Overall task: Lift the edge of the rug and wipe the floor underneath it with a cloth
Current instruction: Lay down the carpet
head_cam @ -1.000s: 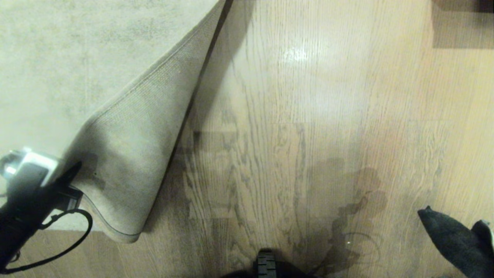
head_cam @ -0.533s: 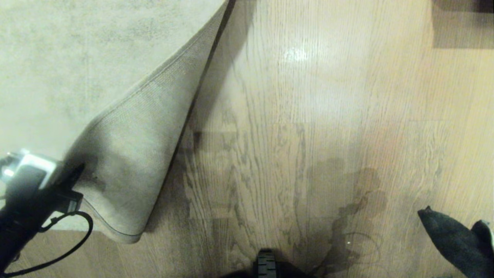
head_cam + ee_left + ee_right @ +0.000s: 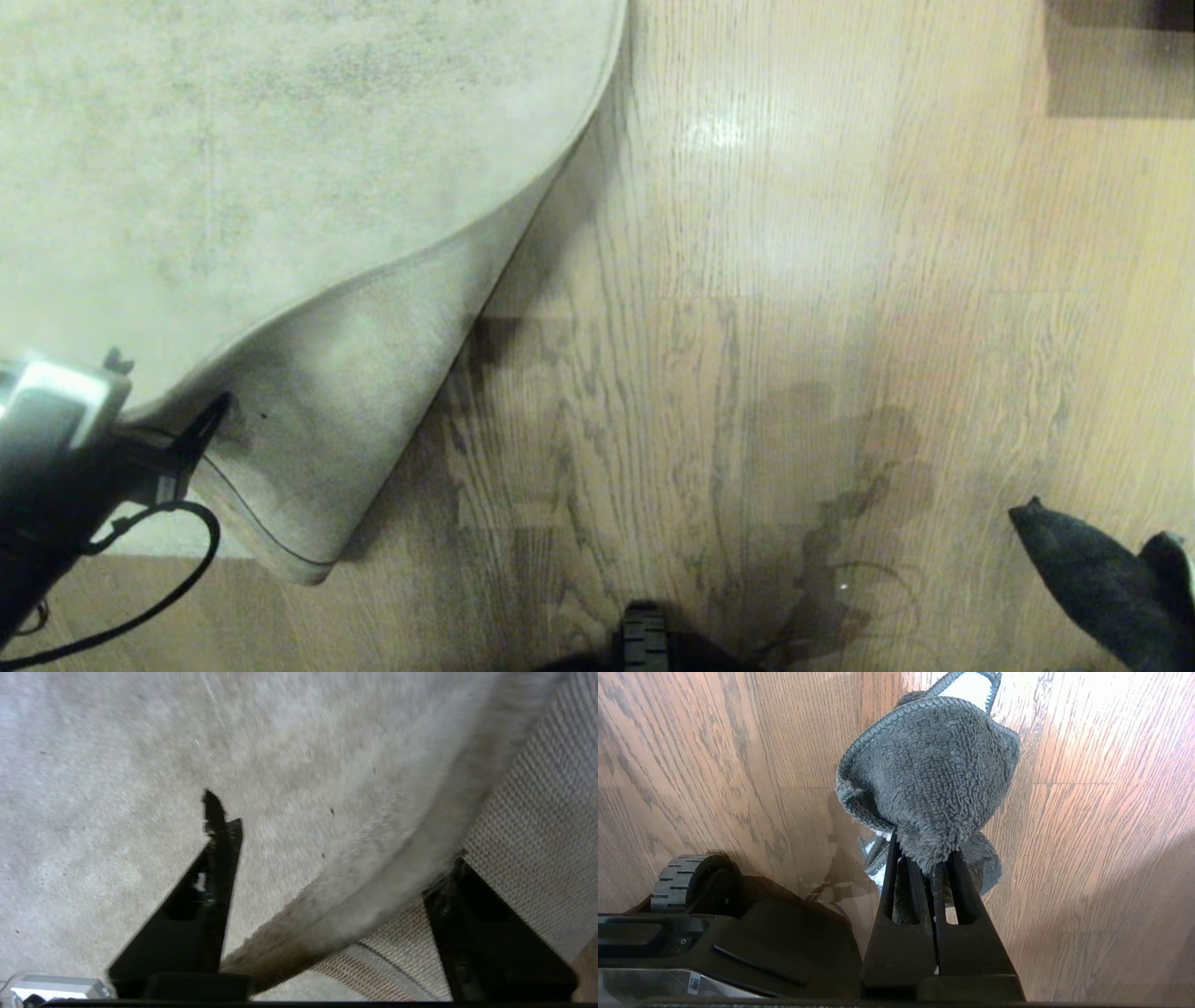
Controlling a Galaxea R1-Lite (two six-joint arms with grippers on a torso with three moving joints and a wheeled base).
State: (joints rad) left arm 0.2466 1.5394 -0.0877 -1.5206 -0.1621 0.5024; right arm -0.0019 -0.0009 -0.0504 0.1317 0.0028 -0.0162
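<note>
Rug [image 3: 280,168]: big, heavy, limp sheet; it sags and unrolls under its own weight, so I judge it wants a deep bite at the edge.
Rug edge [image 3: 397,858]: lower left of the head view, lying between my left fingers, coarse backing showing.
Left gripper [image 3: 163,411]: jaws apart, one finger on each side of the edge, no longer pinching it.
Cloth [image 3: 924,779]: soft, light, fluffy; best pinched by a bunched fold.
Right gripper [image 3: 931,868]: fingers together, clamped on the cloth, at lower right above the floor [image 3: 794,280].
Change: a second ago my left jaws gripped the edge and the fold stood tall; now they have opened and the flap has slumped lower.
</note>
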